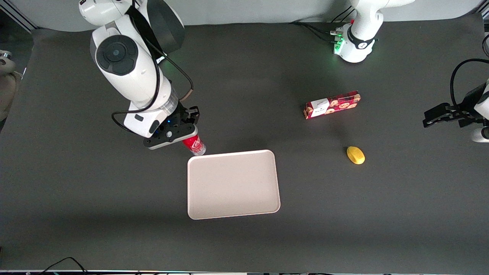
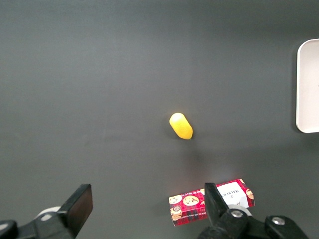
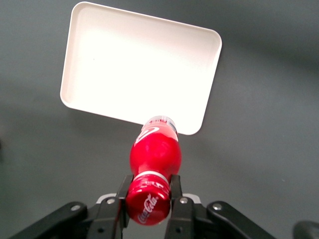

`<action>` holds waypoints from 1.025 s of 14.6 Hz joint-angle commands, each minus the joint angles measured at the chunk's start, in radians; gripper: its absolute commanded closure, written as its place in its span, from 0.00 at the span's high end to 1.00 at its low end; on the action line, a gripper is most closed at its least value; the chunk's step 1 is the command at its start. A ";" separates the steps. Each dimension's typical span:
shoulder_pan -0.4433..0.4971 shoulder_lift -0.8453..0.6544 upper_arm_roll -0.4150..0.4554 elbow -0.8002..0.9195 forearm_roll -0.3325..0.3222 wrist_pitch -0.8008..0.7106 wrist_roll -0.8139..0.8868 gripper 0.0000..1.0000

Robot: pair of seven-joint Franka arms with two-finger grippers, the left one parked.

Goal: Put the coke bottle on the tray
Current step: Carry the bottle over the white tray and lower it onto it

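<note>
While the right arm is working, this is what I am seeing:
Tray: lying flat and bare, nearer the front camera than the bottle.
Gripper: pinching the cap.
Coke bottle: hanging just beside the tray's rim; I'd be carrying it over the middle and lowering it upright before letting go.

Red coke bottle with white script; pale pinkish-beige tray; black hand.
</note>
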 commanded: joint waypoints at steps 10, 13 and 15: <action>-0.075 0.241 -0.034 0.045 0.006 0.272 -0.096 0.00; -0.075 0.287 -0.034 0.042 0.010 0.312 -0.090 0.00; -0.077 0.307 -0.034 0.042 0.010 0.312 -0.090 0.00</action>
